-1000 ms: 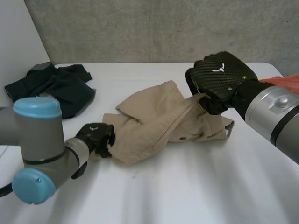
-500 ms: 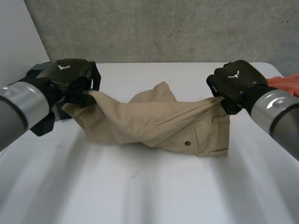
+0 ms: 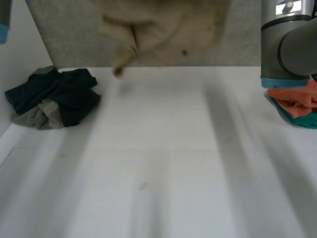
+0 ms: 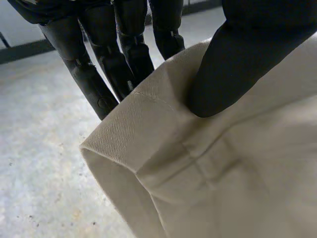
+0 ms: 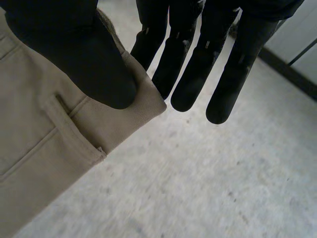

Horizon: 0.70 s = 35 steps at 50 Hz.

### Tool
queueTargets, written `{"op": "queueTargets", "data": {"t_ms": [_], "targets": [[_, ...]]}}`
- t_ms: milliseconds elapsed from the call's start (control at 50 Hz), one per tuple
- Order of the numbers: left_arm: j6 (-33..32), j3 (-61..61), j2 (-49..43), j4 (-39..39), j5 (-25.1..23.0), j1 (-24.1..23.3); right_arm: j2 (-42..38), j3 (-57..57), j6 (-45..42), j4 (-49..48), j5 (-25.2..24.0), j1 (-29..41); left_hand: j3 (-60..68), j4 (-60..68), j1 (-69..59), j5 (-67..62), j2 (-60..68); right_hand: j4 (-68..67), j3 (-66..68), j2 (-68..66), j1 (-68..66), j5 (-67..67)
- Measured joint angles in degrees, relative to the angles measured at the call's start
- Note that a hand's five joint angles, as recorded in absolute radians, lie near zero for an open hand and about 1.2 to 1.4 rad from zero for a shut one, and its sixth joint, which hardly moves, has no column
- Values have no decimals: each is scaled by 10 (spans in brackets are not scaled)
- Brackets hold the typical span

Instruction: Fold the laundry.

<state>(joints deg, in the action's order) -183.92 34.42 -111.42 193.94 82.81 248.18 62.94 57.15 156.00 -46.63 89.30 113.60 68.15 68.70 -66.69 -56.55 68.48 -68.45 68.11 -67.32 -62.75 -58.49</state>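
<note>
Above the white table (image 3: 163, 163) (grey concrete wall (image 3: 74, 34) behind), left hand (image 4: 237, 64) and right hand (image 5: 64, 49) each pinch the beige trousers (image 3: 163, 25).

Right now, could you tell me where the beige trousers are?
The beige trousers hang above the table, high in the head view, pinched by the left hand and right hand.
</note>
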Motion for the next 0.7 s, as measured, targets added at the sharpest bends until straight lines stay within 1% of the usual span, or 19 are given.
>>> {"op": "queueTargets", "data": {"t_ms": [40, 120, 260, 280, 380, 480, 540, 600, 680, 700], "targets": [[7, 4, 3, -2, 2, 1, 0, 5, 2, -4, -3, 0, 0, 0, 0, 0, 0, 0, 0, 0, 0, 0], [17, 48, 9, -27, 4, 7, 2, 46, 11, 1, -23, -3, 0, 0, 0, 0, 0, 0, 0, 0, 0, 0], [3, 200, 14, -61, -5, 21, 1, 164, 22, 24, -63, -10, 0, 0, 0, 0, 0, 0, 0, 0, 0, 0], [-3, 236, 14, -64, -10, 22, -3, 201, 23, 29, -76, -10, 0, 0, 0, 0, 0, 0, 0, 0, 0, 0], [-32, 349, 3, -68, -30, 24, -18, 291, 14, 45, -106, -9, 0, 0, 0, 0, 0, -1, 0, 0, 0, 0], [-83, 433, -11, -85, -45, 24, -29, 356, -23, 80, -119, -9, 0, 0, 0, 0, 0, -1, 0, 0, 0, 0], [-118, 462, -13, -112, -50, 21, -25, 376, -48, 116, -121, -10, 0, 0, 0, 0, 0, -2, 0, 0, 0, 0], [-151, 481, -7, -156, -52, 17, -9, 387, -74, 173, -121, -15, 0, 0, 0, 0, 0, -2, 0, 0, 0, 0], [-193, 497, 17, -246, -53, 8, 41, 391, -120, 307, -122, -34, 0, 0, 0, 0, 0, -2, 0, 0, 0, 0], [-196, 499, 21, -258, -54, 7, 48, 391, -126, 325, -122, -37, 0, 0, 0, 0, 0, -2, 0, 0, 0, 0]]}}
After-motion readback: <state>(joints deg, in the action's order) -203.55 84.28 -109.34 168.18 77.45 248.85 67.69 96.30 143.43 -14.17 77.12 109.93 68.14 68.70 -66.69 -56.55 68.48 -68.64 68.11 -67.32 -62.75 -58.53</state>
